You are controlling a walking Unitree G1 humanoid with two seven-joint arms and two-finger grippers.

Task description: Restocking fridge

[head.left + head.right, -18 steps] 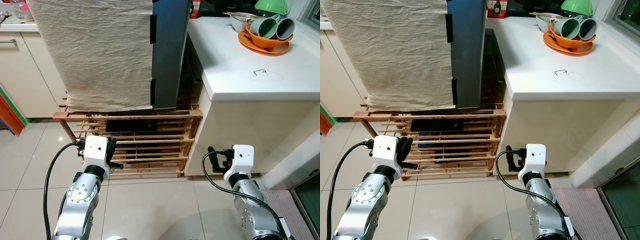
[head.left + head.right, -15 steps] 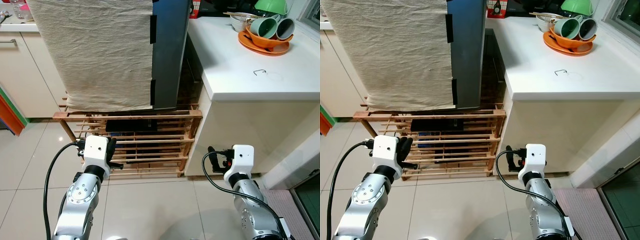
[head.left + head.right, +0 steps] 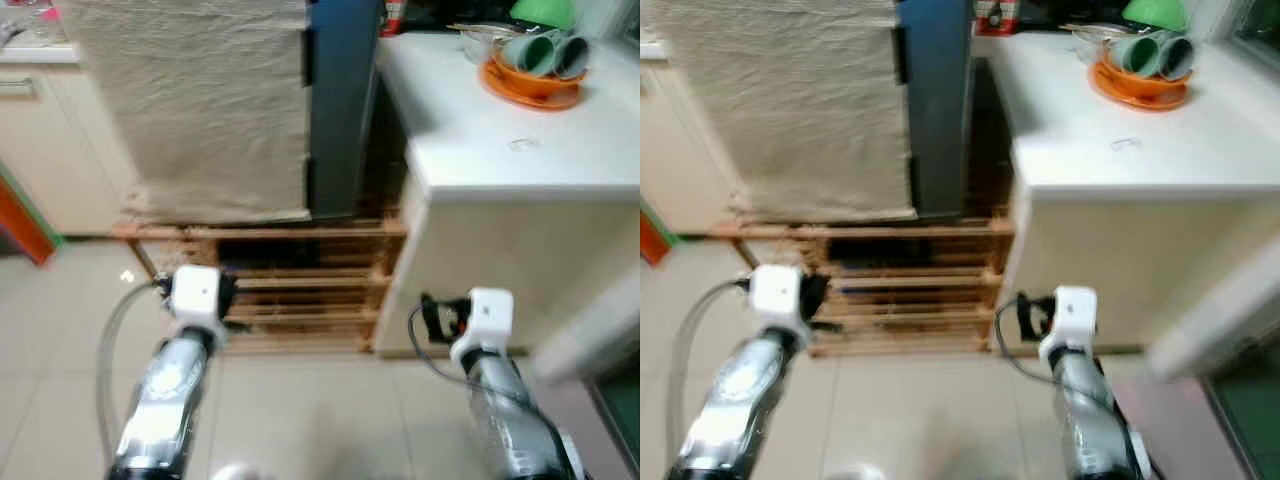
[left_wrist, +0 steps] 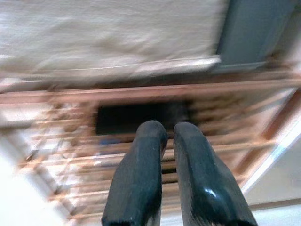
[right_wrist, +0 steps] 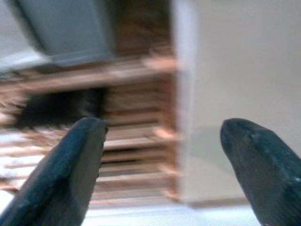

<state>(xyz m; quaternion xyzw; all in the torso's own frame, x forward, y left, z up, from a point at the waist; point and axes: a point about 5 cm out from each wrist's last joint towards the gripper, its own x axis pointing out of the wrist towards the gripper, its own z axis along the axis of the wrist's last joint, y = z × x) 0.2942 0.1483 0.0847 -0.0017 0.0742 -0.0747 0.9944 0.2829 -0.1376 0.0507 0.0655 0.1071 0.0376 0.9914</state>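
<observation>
The fridge is a tall dark grey box with a beige cloth hanging over its front; it stands on a low wooden slatted rack. Its door is closed. My left gripper hangs low in front of the rack, fingers pressed together and holding nothing. My right gripper hangs low by the white counter's side panel, fingers wide apart and empty. The eye views are blurred.
A white counter stands right of the fridge, carrying an orange plate with green cups at its far end. Cream cabinets are at the left. Pale tiled floor lies before me.
The whole picture has blurred and shifted a little, so the camera has moved. Both arms keep the same pose.
</observation>
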